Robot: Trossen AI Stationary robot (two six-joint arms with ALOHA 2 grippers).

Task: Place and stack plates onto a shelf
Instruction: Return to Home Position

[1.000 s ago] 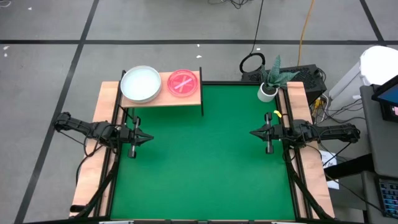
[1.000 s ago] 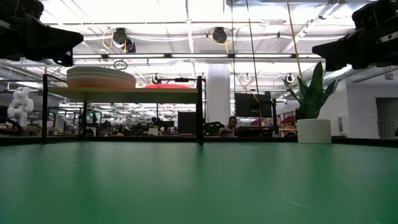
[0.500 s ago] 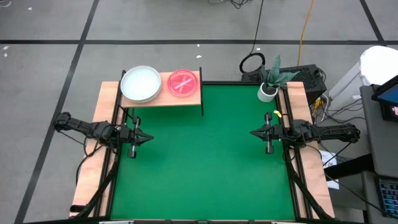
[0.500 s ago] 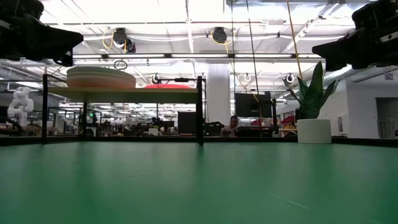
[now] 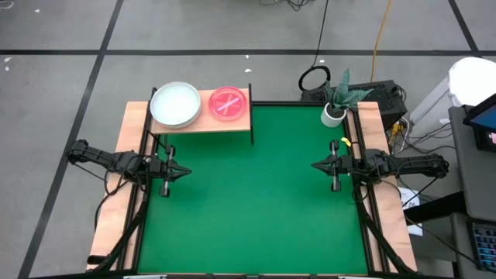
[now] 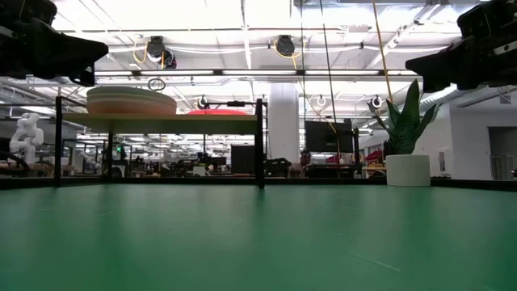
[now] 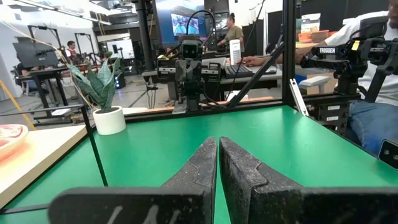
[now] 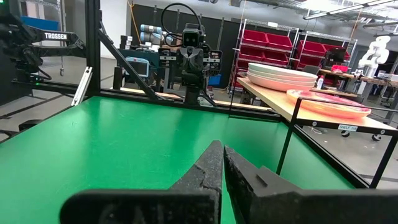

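The shelf point(image 5: 203, 124), a light-wood board on black legs, stands at the table's far left. On it rest two stacks of plates: large pale ones point(image 5: 175, 104) on the left, with a cream and pink edge in the low view point(image 6: 131, 101), and translucent magenta ones point(image 5: 229, 103) on the right point(image 8: 328, 101). My left gripper point(image 5: 186, 173) is shut at the table's left edge, pointing level toward the right. My right gripper point(image 5: 315, 165) is shut at the right edge, pointing level toward the left. Neither is near the plates.
A small white pot with a green plant point(image 5: 335, 111) stands at the table's far right corner. The green table top point(image 5: 256, 201) lies bare between the two arms. People sit at desks in the room beyond the table point(image 7: 233, 31).
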